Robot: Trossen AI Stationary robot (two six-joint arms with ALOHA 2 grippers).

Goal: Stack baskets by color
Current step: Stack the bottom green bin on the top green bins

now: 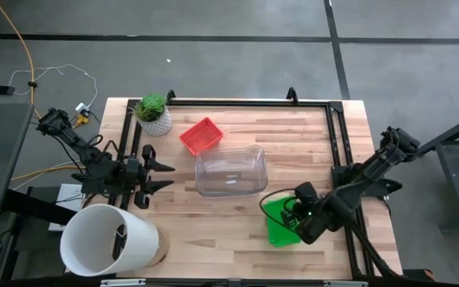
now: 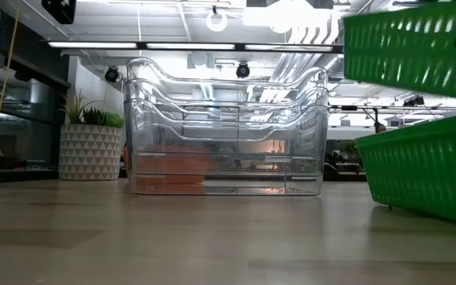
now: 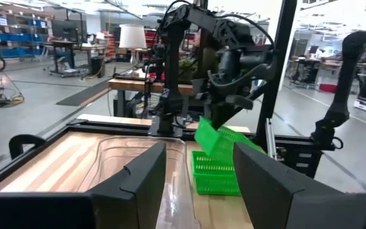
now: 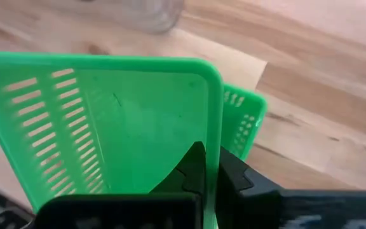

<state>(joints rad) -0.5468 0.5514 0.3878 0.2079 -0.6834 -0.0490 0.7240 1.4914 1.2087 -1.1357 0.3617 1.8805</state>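
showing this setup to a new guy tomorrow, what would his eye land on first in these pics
Probably the right tool, shut on the rim of a tilted green basket held just above a second green basket near the table's front right. Next, the clear baskets nested at the table's centre, with a red basket just behind them. The big white cylinder standing at the front-left corner also stands out.

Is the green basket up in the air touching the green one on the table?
Apart. The low view shows a gap between the raised green basket and the lower green basket.
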